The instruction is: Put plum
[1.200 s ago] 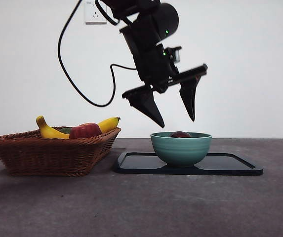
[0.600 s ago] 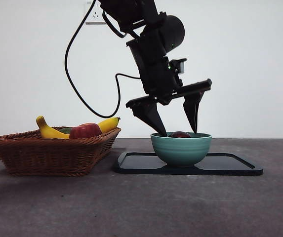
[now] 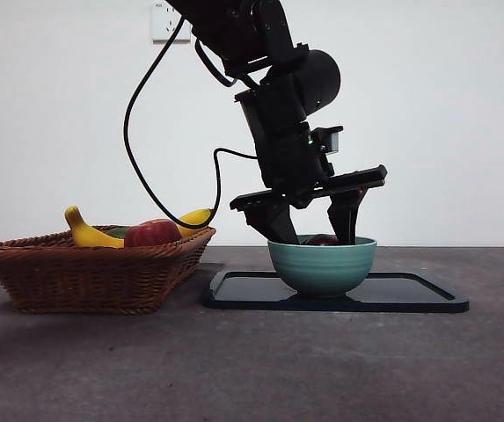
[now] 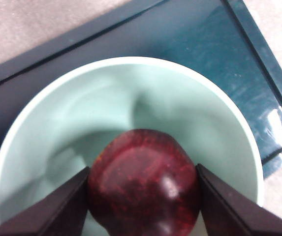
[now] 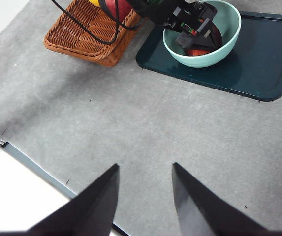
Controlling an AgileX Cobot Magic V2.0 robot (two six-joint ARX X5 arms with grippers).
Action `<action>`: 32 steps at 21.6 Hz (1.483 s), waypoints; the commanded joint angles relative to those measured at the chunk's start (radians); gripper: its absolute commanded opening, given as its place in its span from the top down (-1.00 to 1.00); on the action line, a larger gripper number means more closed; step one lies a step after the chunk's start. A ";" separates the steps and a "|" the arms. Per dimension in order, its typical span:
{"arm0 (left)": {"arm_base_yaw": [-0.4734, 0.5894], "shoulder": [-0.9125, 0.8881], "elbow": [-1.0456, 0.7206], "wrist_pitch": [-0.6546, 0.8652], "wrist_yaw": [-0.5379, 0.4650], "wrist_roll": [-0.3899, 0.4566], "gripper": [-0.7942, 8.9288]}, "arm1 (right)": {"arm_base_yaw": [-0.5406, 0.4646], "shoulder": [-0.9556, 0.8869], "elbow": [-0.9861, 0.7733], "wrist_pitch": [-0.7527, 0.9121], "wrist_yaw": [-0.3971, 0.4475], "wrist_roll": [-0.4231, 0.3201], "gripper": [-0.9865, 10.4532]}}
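A: Plum (image 4: 143, 184), location?

B: Inside the pale green bowl (image 3: 322, 264), low in the well. Dark maroon, glossy, one small highlight on the skin. From the front only its crown (image 3: 322, 239) clears the rim.

A: Who has it?

B: Left gripper (image 4: 143, 189). Its jaws reach down into the bowl, one on each flank of the plum, both inner faces at the skin. In the wrist view they look to be touching it on both sides, pinching it between them. Front view shows the same gripper (image 3: 309, 236) with both jaw tips below the rim.

A: Bowl's footing?

B: On the dark teal tray (image 3: 410, 294), toward the end nearest the basket. Tray lies flat on the grey table (image 3: 252, 369).

A: Neighbours?

B: Wicker basket (image 3: 84, 272) just beside the tray. In it, a red apple (image 3: 152, 233), two bananas (image 3: 89, 231), something green behind them, too hidden to name.

A: Other arm?

B: Right gripper (image 5: 143, 196) waits high over bare table, well apart from the tray, jaws spread, nothing between them. A black cable (image 3: 146, 167) loops down from the working arm.
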 commanded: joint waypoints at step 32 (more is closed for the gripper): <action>0.116 -0.180 1.211 -0.750 -0.163 0.144 0.33 | 0.004 0.002 0.016 0.017 0.000 -0.030 0.52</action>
